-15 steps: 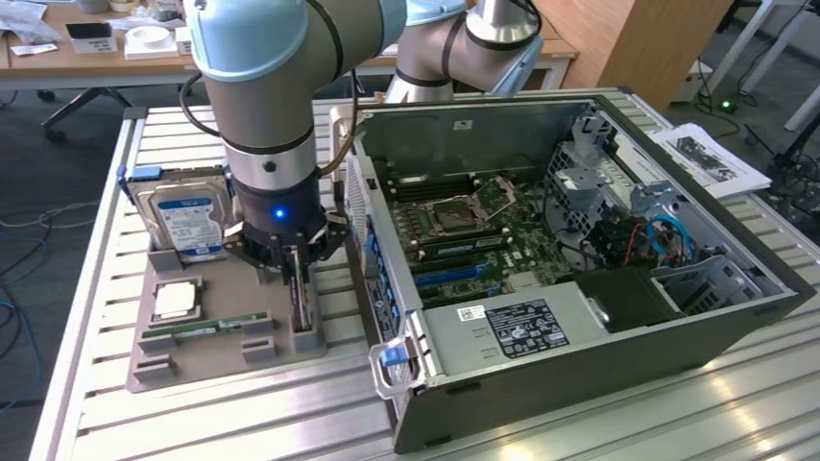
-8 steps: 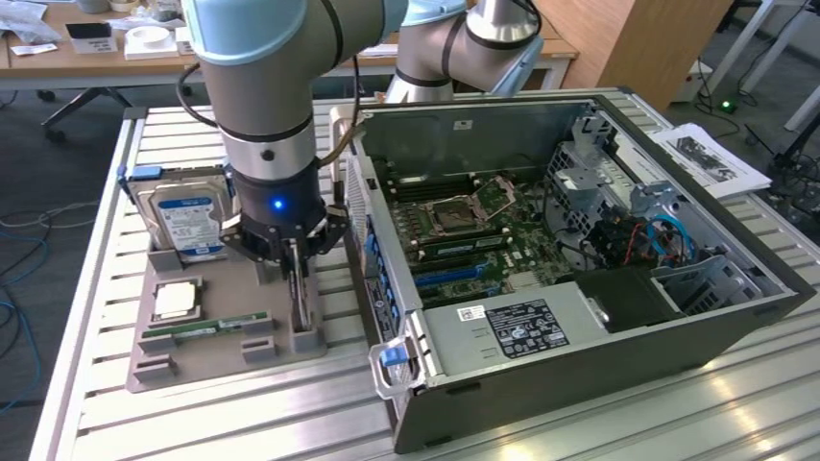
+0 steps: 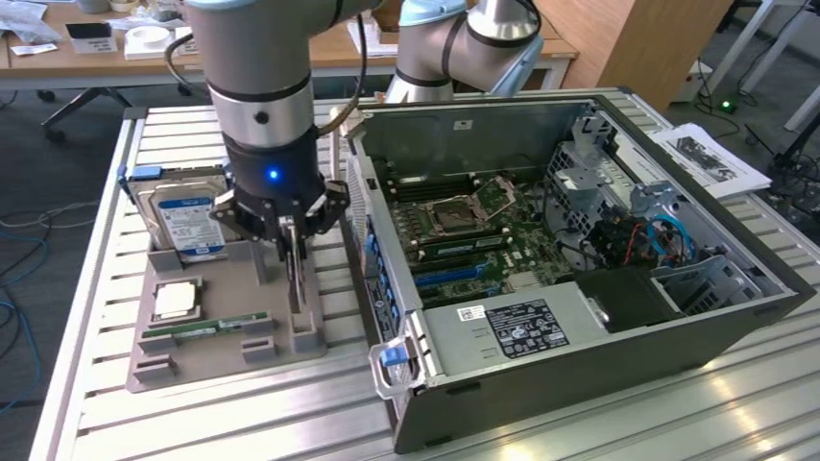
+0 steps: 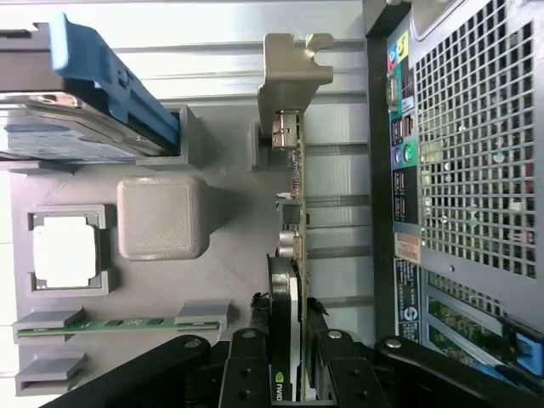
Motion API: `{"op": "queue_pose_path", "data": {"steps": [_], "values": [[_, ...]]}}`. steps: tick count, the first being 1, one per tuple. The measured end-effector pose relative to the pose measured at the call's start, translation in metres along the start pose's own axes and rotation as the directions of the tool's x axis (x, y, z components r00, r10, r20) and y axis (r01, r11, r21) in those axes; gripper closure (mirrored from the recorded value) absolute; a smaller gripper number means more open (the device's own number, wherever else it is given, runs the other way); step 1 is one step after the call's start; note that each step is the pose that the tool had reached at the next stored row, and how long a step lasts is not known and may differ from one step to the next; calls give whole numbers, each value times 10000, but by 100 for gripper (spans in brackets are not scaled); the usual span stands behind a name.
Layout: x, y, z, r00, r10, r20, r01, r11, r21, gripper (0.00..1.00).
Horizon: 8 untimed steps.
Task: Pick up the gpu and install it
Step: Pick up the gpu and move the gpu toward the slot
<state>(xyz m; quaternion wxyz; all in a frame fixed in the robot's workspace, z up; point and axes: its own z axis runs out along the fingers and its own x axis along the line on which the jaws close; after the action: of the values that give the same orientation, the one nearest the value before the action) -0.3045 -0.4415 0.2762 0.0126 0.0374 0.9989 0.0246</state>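
Black-fingered gripper (image 3: 294, 252), partly closed, clamps the thin dark gpu card with silver end bracket (image 4: 291, 183), upright above the grey plastic tray (image 3: 211, 357), exterior view's left-centre.

light: bright, even | glare: table (image 3: 733, 405) slats | shadows: soft

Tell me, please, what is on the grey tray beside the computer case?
A hard drive upright, a CPU chip and a RAM stick; the gpu is above the tray, gripped by the claw. The claw covers part of the gpu.
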Motion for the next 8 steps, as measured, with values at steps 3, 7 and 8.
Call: {"op": "queue_pose_path", "data": {"steps": [3, 7, 8], "values": [[-3, 7, -138, 10000, 0, 0, 0, 10000, 0, 73], [-7, 16, -318, 10000, 0, -1, 0, 10000, 1, 73], [-8, 18, -362, 10000, 0, 0, 0, 10000, 1, 73]]}}
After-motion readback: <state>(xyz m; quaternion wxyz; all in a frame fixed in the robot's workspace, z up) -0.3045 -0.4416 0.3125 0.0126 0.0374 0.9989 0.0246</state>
